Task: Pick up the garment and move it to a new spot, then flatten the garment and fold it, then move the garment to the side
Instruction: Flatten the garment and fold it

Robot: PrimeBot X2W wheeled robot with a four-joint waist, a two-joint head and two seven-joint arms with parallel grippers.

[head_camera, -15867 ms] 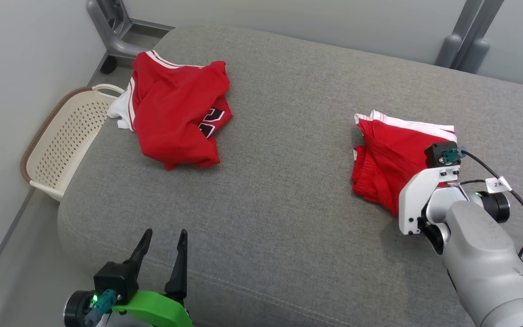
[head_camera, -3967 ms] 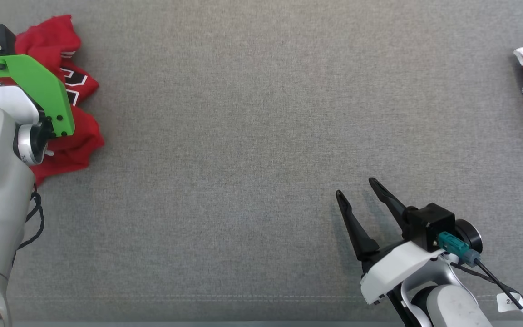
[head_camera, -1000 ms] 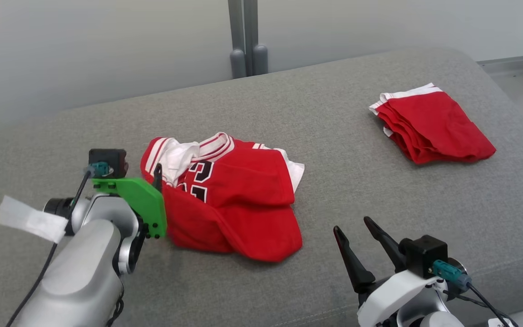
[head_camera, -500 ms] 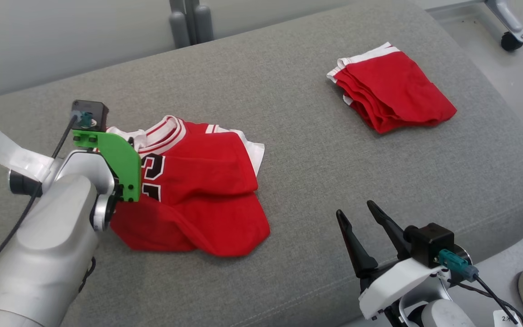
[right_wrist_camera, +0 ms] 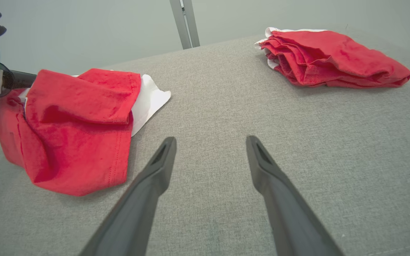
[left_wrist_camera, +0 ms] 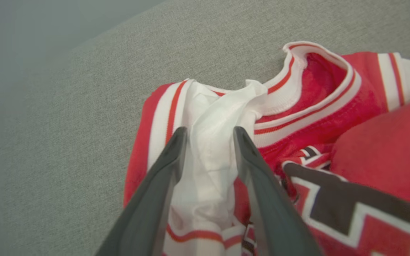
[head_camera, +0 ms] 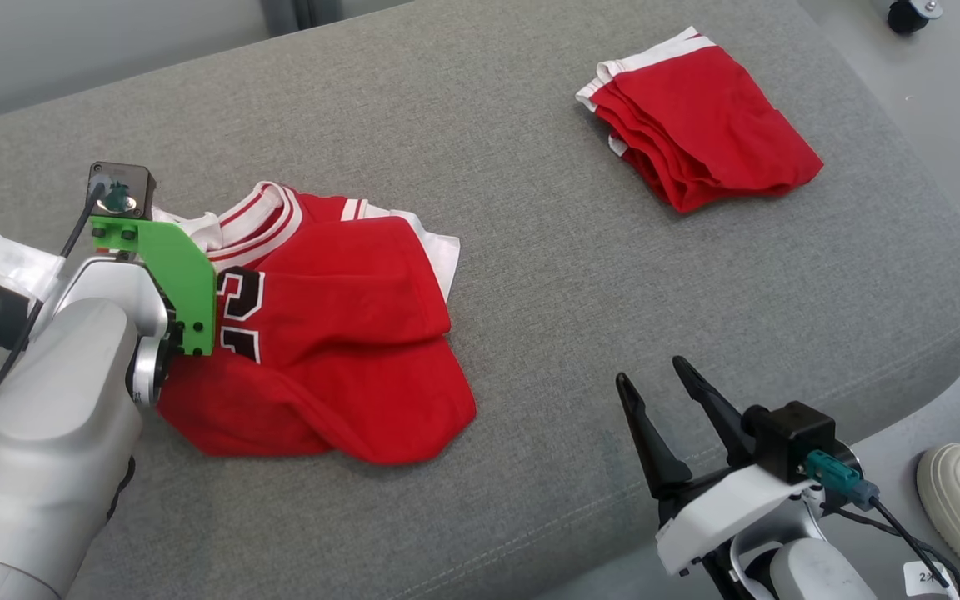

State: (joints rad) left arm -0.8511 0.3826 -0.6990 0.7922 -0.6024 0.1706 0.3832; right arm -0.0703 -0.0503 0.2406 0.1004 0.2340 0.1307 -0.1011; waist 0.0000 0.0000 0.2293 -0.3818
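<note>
Now L gripper [left_wrist_camera: 210,130] straddles jersey [head_camera: 338,333] fold (R gripper [head_camera: 651,371] splayed)

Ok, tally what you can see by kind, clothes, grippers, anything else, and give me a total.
Garments: 2, a crumpled jersey and a folded red garment
Grippers: 2, the left gripper and the right gripper
Shoes: 1, a white shoe
Total: 5

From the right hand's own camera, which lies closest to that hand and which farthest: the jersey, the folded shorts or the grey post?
1. Jersey, close on the left.
2. Shorts, farther off, upper right.
3. Post, farthest back, top centre.
</note>
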